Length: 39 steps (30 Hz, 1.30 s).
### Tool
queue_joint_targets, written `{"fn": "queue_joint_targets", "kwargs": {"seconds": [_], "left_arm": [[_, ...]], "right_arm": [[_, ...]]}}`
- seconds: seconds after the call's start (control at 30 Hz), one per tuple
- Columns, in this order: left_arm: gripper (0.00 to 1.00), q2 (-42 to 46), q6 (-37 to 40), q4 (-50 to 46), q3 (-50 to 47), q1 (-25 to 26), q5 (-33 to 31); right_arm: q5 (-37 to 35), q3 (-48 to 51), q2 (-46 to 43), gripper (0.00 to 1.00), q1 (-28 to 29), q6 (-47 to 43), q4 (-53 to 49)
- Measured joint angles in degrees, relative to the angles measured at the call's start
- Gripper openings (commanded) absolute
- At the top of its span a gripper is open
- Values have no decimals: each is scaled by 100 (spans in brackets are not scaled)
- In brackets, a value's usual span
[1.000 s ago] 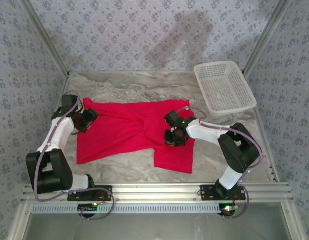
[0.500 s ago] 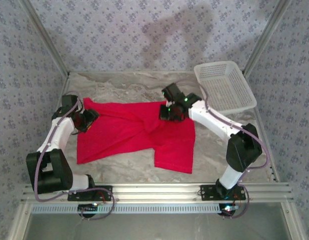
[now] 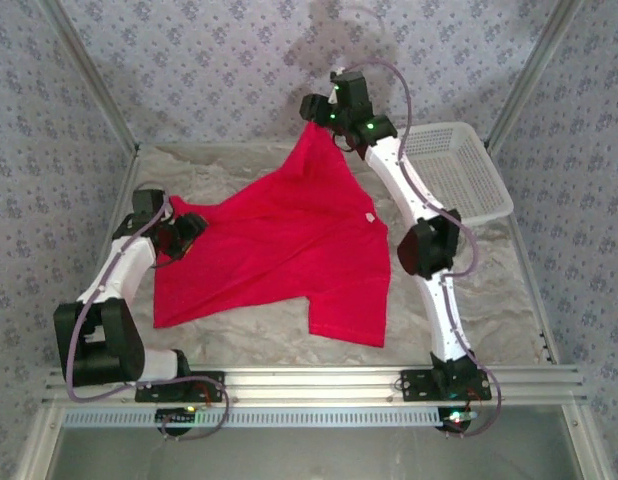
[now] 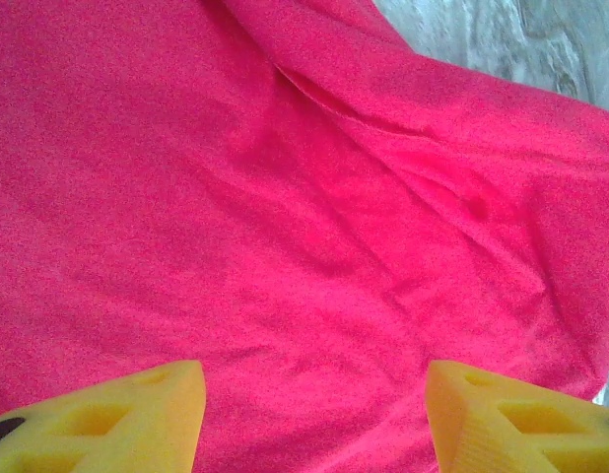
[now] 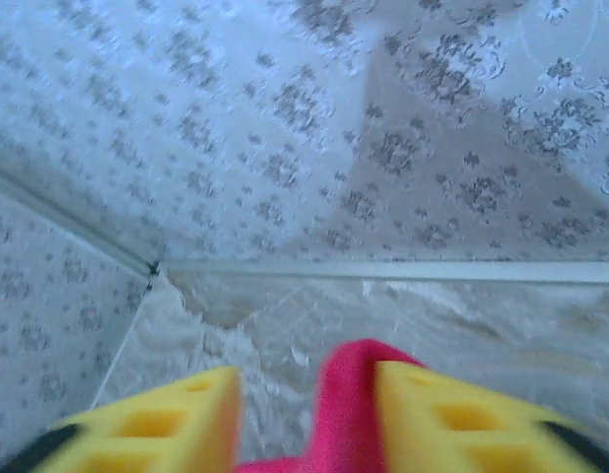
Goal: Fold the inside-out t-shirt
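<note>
The inside-out t-shirt (image 3: 279,250) is bright red and lies across the table's middle, with a small white tag (image 3: 368,217) showing. One part of it is pulled up into a peak toward the back wall. My right gripper (image 3: 314,118) is high at that peak. In the right wrist view its jaws (image 5: 306,414) stand apart, and a fold of the red cloth (image 5: 349,394) rests against the right finger with a gap to the left one. My left gripper (image 3: 189,232) is low over the shirt's left edge, open, with red cloth (image 4: 285,197) spread under it.
A white mesh basket (image 3: 449,180) stands at the back right, close to the right arm's forearm. The patterned back wall (image 5: 383,118) is right in front of the right gripper. Bare marbled table (image 3: 259,325) shows in front of the shirt.
The right arm rose from the shirt's middle and swung to the back wall, drawing the cloth up into a peak; its jaws have parted. The left gripper barely shifted.
</note>
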<state>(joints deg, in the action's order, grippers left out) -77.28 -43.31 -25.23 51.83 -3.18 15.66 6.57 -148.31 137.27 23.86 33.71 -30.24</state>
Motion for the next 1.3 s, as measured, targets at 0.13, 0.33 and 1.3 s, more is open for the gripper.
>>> {"fn": "queue_joint_targets", "kwargs": {"seconds": [0.13,0.33,1.3], "left_arm": [[60,-74,-31,208,-4,223,0],[60,-732,37,251,223,520,-11],[57,-1119,-1521,2778,-1384,3980,144]], "right_arm": [[201,297,240,56,-227,540,-892],[236,3832,-1154,54,-59,599,-903],[538,-326,1858,53,-35,-76,-2218]]}}
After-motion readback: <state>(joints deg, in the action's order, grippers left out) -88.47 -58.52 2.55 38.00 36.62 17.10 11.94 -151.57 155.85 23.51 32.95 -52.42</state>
